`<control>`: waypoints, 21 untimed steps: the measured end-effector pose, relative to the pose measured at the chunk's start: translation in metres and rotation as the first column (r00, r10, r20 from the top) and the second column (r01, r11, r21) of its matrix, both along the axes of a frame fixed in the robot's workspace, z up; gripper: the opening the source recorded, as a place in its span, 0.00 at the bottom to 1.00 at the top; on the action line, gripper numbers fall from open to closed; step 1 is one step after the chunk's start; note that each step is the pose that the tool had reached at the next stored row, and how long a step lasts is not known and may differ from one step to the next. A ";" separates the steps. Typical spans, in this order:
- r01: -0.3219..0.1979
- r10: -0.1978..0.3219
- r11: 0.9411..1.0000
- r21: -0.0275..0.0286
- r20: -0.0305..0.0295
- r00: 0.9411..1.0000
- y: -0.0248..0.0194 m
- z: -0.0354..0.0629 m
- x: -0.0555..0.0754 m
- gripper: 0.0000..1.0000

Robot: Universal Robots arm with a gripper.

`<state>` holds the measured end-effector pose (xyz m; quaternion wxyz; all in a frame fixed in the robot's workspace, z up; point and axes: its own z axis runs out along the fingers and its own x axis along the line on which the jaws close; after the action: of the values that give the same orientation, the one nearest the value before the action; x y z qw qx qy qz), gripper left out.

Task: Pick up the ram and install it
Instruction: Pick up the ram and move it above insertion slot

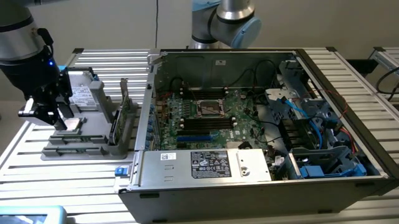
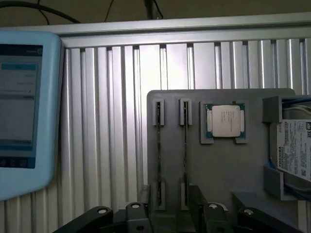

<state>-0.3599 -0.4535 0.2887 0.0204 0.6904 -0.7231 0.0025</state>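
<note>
Wrist view. Empty gripper [image 2: 170, 221], jaws part open, over near end of grey holder [image 2: 218, 179] on ribbed table [image 2: 112, 121]. On edge in holder's clips: ram [image 2: 159, 160], thin edge toward cam. 2nd stick [image 2: 185, 155] parallel, just beside it. Long axis parallel w/ table ribs, pointing away from gripper toward holder's far edge. CPU [image 2: 224, 121] just past 2nd stick; tablet [image 2: 24, 107] well apart.

Risks, as judged:
- Gripper midline approx betw. the 2 sticks, so can't tell which is aimed at.
- W/ so tight a gap, could land a finger on the neighbour, pinch both, or cock one in its clips.
- If grabbed off-centre along its length, prob. tilts on lift.

Ext view. Gripper just above holder at ext view's left, not visibly touching anything, well apart from open PC case [image 1: 249, 186]. Long axis of ram approx along ext view's left–right, seemingly near-parallel w/ black mobo slots [image 1: 206, 124].

Risks here:
- Clipping upright expansion card [image 1: 126, 112] standing in holder, at its end toward case.
- Catching case wall or cables [image 1: 294, 111] beside the board.
- Notch end not readable, so may go in reversed & jam if forced.
</note>
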 end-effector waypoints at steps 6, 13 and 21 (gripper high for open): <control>-0.008 0.008 1.000 0.000 0.000 1.000 -0.0040 -0.0108 0.000 0.44; -0.008 0.008 1.000 0.002 0.001 1.000 -0.0093 -0.0237 0.000 0.44; -0.008 0.008 1.000 0.003 0.000 1.000 -0.0114 -0.0383 0.002 0.44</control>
<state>-0.3577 -0.4649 0.2504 0.0194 0.6932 -0.7205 0.0018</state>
